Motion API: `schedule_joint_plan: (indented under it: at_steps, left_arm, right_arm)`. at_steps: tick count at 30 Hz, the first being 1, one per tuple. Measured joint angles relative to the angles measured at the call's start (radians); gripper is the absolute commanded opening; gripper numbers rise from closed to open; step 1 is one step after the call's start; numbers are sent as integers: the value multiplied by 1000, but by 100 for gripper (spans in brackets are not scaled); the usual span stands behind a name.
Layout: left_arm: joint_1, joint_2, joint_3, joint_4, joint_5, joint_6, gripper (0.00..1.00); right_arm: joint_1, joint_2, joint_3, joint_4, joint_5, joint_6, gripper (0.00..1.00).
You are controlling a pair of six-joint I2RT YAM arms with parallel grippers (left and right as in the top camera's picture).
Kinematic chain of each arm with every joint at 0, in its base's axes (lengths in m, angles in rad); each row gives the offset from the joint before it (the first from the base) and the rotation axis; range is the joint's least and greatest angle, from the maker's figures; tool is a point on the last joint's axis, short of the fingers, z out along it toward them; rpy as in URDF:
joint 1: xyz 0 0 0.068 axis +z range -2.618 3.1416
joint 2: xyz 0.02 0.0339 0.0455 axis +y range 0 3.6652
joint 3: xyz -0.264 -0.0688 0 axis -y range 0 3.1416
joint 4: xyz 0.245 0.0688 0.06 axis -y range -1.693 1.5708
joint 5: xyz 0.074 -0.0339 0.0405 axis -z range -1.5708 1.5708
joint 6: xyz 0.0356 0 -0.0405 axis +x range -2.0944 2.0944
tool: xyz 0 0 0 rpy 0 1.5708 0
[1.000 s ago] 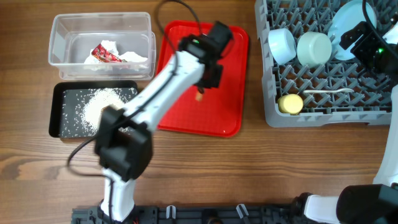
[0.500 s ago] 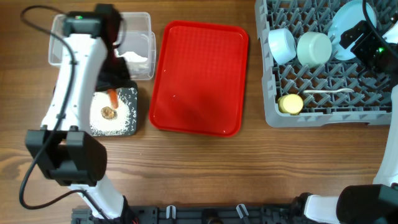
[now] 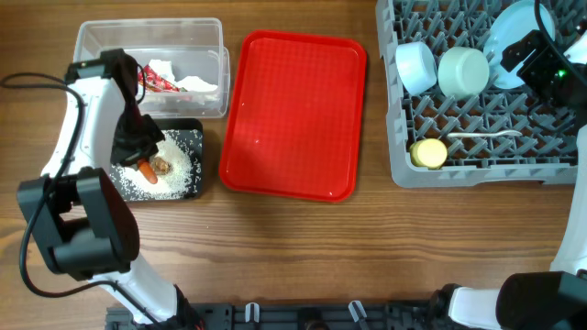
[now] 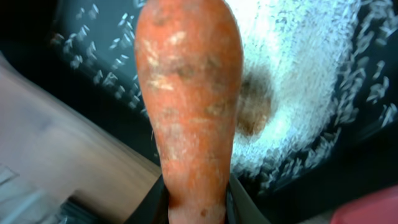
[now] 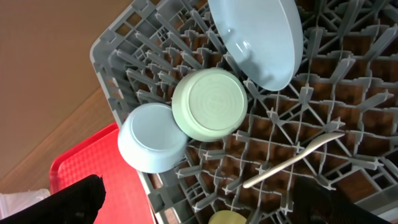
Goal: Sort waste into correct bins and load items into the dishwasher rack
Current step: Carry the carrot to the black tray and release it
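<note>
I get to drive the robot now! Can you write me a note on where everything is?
Left gripper: jaws shut on the carrot, over the black tray holding the rice and brown lump.
Right gripper: jaws open, empty, above the rack.
Napkin is in the clear tub.
Plate, blue bowl, greenish bowl, cup and spoon are in the rack.
Left to do: release the carrot into the black tray.

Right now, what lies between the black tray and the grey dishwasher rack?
The red tray lies between the black tray and the rack; nothing else does. The overhead view shows this.
</note>
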Motion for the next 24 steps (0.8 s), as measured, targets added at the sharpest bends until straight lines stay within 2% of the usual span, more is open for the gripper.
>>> schedule_joint_plan:
  at_steps: [3,4,6,7,9,10,15,18,24]
  left_arm:
    - [0,0,-108,176,31,-64,21]
    - [0,0,-133,197,45,-79,26]
    - [0,0,-179,268,77,-111,45]
    - [0,0,-190,279,91,-122,60]
    - [0,0,-192,287,105,-126,74]
    - [0,0,-192,293,111,-136,77]
    - [0,0,-192,290,141,-145,77]
    - [0,0,-178,230,158,-143,80]
    - [-44,-104,-12,111,150,-90,83]
  right_arm:
    - [0,0,0,-3,0,0,100]
    - [0,0,0,-3,0,0,100]
    - [0,0,0,-6,0,0,100]
    - [0,0,0,-7,0,0,100]
    - [0,0,0,-7,0,0,100]
    - [0,0,0,-7,0,0,100]
    - [0,0,0,-15,0,0,100]
    - [0,0,0,-15,0,0,100]
    - [4,0,0,-17,-1,0,100]
